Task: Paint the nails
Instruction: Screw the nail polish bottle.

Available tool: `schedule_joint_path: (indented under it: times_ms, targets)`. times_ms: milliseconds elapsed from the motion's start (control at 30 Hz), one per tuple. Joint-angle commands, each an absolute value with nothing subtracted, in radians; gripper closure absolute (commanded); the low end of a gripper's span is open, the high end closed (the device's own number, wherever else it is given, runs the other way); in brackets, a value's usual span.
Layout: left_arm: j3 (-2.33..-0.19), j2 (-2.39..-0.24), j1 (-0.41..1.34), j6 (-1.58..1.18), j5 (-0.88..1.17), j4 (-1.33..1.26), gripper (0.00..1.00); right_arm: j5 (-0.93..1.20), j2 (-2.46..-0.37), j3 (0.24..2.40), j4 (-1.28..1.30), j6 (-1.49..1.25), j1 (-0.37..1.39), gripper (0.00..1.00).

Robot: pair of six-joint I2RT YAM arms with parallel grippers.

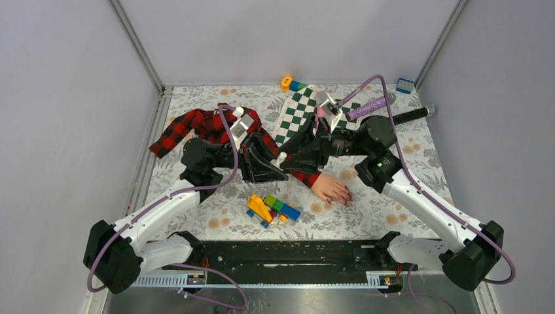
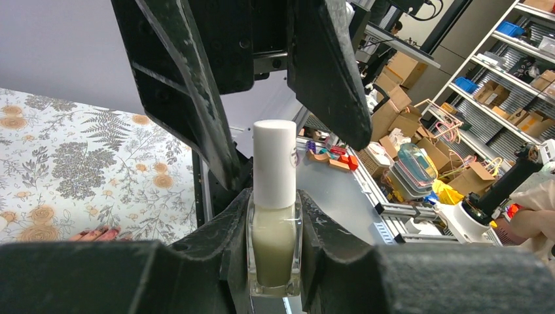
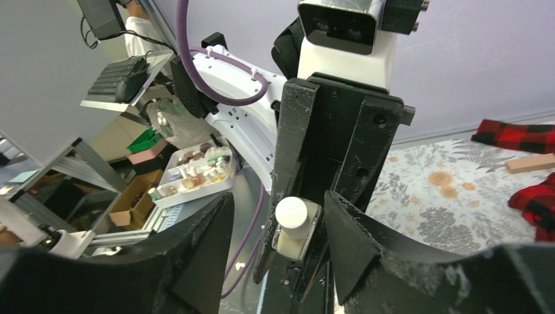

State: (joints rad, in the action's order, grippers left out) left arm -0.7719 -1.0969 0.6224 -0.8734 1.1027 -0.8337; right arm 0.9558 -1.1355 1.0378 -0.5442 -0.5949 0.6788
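Note:
My left gripper point(image 1: 273, 167) is shut on a small pale bottle point(image 2: 274, 243) with a white cap point(image 2: 275, 163) and holds it upright above the mat. My right gripper point(image 1: 292, 156) is open and faces it. Its fingers point(image 2: 190, 85) stand either side of the cap without touching. In the right wrist view the cap point(image 3: 292, 215) sits between my open right gripper point(image 3: 278, 196). The pale pink mannequin hand point(image 1: 329, 188) lies on the mat with dark-red nails point(image 1: 344, 198), right of the grippers. The nails also show in the left wrist view point(image 2: 97, 233). Its plaid sleeve point(image 1: 196, 127) runs back left.
Coloured toy bricks point(image 1: 271, 208) lie in front of the grippers. A green-white checked cloth point(image 1: 298, 108), a purple roller point(image 1: 366, 106), a black tool point(image 1: 412, 116), an orange-blue block point(image 1: 290, 83) and a blue block point(image 1: 404, 85) lie at the back. Walls enclose the floral mat point(image 1: 406, 196).

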Motion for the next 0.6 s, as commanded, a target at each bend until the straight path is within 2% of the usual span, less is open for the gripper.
schedule_joint_path:
  times_ms: [0, 100, 267, 367, 567]
  targets:
    - [-0.784, -1.094, 0.626, -0.881, 1.096, -0.908, 1.00, 0.993, -1.160, 1.096, -0.575, -0.613, 0.707, 0.45]
    - [-0.783, -1.087, 0.626, -0.851, 1.075, -0.871, 1.00, 0.997, -1.176, 1.110, -0.559, -0.619, 0.716, 0.65]
    - [-0.807, -1.029, 0.625, -0.639, 0.959, -0.575, 1.00, 0.982, -1.184, 1.124, -0.508, -0.615, 0.722, 0.99]
    - [-0.830, -0.986, 0.624, -0.489, 0.829, -0.366, 1.00, 0.945, -1.182, 1.148, -0.363, -0.543, 0.723, 1.00]
    - [-0.835, -0.923, 0.625, -0.366, 0.543, -0.171, 1.00, 0.814, -1.195, 1.231, -0.045, -0.413, 0.723, 1.00]
